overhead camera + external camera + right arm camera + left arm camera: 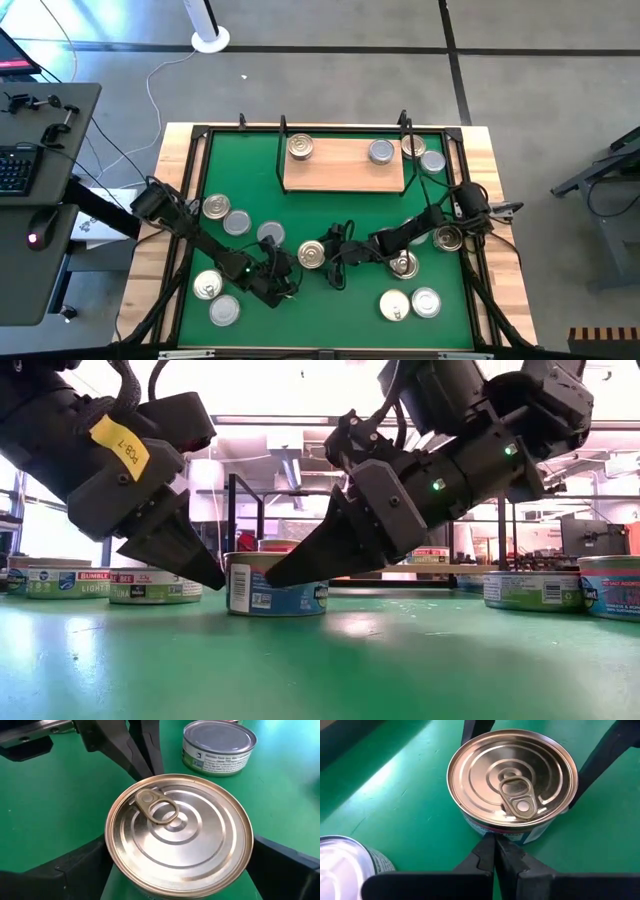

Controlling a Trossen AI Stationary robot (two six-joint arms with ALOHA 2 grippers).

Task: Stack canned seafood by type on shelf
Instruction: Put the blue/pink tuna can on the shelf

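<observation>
Green mat (330, 215) covers the wooden tabletop (500, 200), black frame around it; grey floor beyond.

Shelf (345, 170), a tan board, lies at the far middle of the mat. Two tins sit on it: a gold-lidded one (300, 148) at its left end, a silver-lidded one (381, 152) toward its right end. Two more tins (424, 155) lie just off the shelf's right end.

Centre tin (312, 254): gold pull-tab lid, blue-and-white label, upright on the mat at mid-table, between both arms.

Right pincer (177, 885): fingers spread wide, one on each side of the centre tin, low at mat level. Right wrist view shows the tin filling the gap between them; whether the pads touch its wall I cannot tell. Not lifted — low view has the tin's base flat on the mat.

Left pincer (495, 852): fingers pressed together, nothing between them, tips down at the mat, right against the wall of the same tin on the side opposite the right arm.

Other tins: two (226, 215) left of centre, one (270, 234) just beside the left arm, two (215, 297) at near left. At right, one (447, 238) near the right arm's wrist, one (404, 265) under that arm, two (411, 303) at near right. A silver-lidded tin (219, 746) shows beyond the centre tin in the right wrist view.
</observation>
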